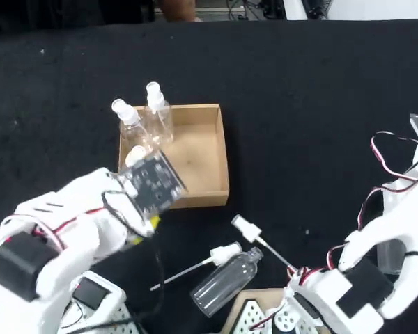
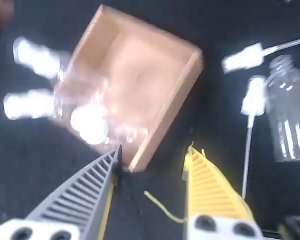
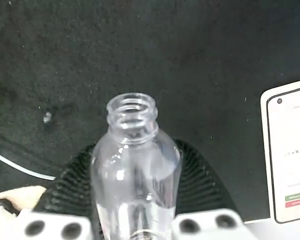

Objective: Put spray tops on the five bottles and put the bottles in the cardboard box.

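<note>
Uncapped bottle [image 3: 132,130] is pinched in the right end effector [image 3: 137,160], well apart from the box [image 1: 195,149]. Looks like capping bottle 4. Next: left end effector [image 2: 150,185], spread and empty over the box corner, needs a spray top [image 1: 226,253] off the bench [image 1: 320,104], tube into that neck. 3rd boxed bottle [image 1: 134,157] is mostly covered and blurred.

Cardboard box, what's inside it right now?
The cardboard box holds two spray-topped bottles at the far corner and a third bottle nearer, partly hidden. The left arm covers the near corner, so that part cannot be seen. The rest is bare.
</note>
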{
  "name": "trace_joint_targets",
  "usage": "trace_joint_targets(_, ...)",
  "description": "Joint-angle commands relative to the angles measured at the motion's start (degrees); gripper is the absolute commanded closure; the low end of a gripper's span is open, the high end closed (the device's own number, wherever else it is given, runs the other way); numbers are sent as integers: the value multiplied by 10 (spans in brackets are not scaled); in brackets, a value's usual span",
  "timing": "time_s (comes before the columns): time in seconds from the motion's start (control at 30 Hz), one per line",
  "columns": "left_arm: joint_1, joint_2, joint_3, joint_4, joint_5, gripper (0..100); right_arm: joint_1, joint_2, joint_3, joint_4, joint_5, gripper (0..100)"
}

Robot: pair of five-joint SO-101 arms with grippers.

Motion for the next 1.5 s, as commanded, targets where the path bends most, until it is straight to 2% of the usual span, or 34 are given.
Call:
trace_joint_targets(0.0, 88, 9, -7, 2, 18, 809, 18, -49, 7, -11, -5, 988)
trace_joint_targets(0.1, 145, 45, 62, -40, 19, 809, 33, -52, 21, -12, -4, 988)
trace_joint_targets(0.3, 146, 148, 206, -258, 26, 809, 89, -51, 23, -15, 10, 988)
trace_joint_targets(0.4, 166, 174, 250, -345, 77, 809, 115, -51, 28, -22, 36, 988)
trace_joint_targets(0.57, 219, 185, 305, -433, 114, 809, 139, -51, 67, -60, 71, 988)
trace_joint_targets(0.67, 226, 197, 335, -477, 122, 809, 139, -51, 98, -86, 75, 988)
trace_joint_targets(0.93, 196, 260, 366, -521, 126, 809, 134, -51, 140, -127, 75, 987)
trace_joint_targets(1.17, 201, 344, 389, -600, 125, 807, 135, -51, 139, -127, 76, 987)
trace_joint_targets(1.47, 212, 373, 366, -591, 126, 804, 135, -51, 139, -127, 76, 987)
